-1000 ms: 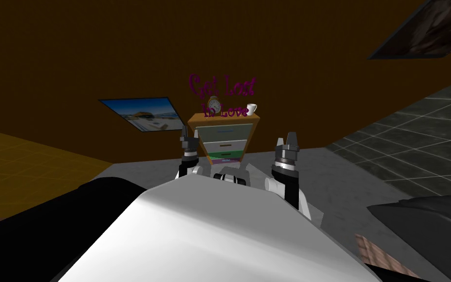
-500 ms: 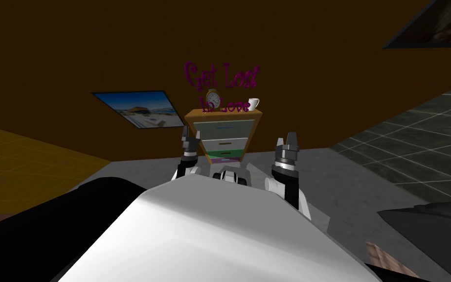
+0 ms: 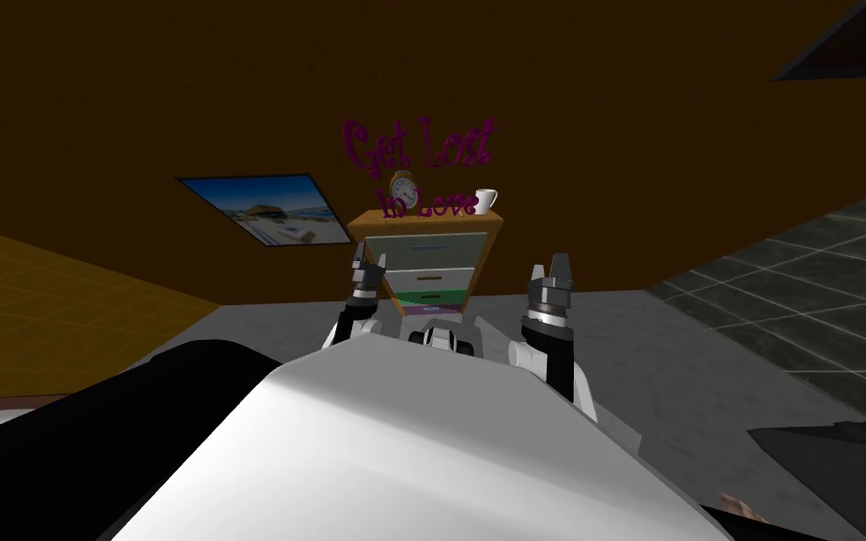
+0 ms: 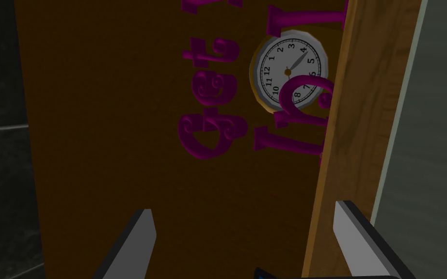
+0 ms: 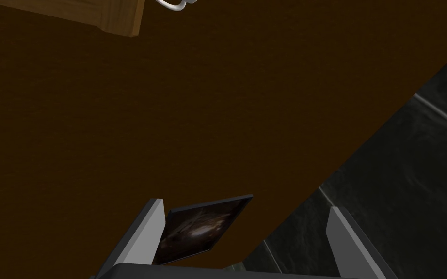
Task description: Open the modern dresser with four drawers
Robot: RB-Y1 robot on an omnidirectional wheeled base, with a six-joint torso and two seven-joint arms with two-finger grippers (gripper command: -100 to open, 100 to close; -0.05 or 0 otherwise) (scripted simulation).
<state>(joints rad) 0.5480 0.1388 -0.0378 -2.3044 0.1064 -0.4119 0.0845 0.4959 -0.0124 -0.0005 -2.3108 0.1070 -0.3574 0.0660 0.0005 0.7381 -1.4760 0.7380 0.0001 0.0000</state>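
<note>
- The dresser [image 3: 426, 263] stands against the brown wall ahead of me, across the grey floor. It has a wooden frame, and the drawer fronts I can see are pale grey, white and green, all flush.
- On its top, a round clock [image 3: 403, 188] sits near the left back corner and a white cup [image 3: 485, 200] at the right edge. Purple lettering [image 3: 419, 146] is on the wall behind.
- My left gripper [image 3: 368, 255] is raised in line with the dresser's left side and not touching it, with its fingers spread wide and nothing between them.
- My right gripper [image 3: 549, 266] is up off the dresser's right side, well apart from it, its fingers also wide and holding nothing.
</note>
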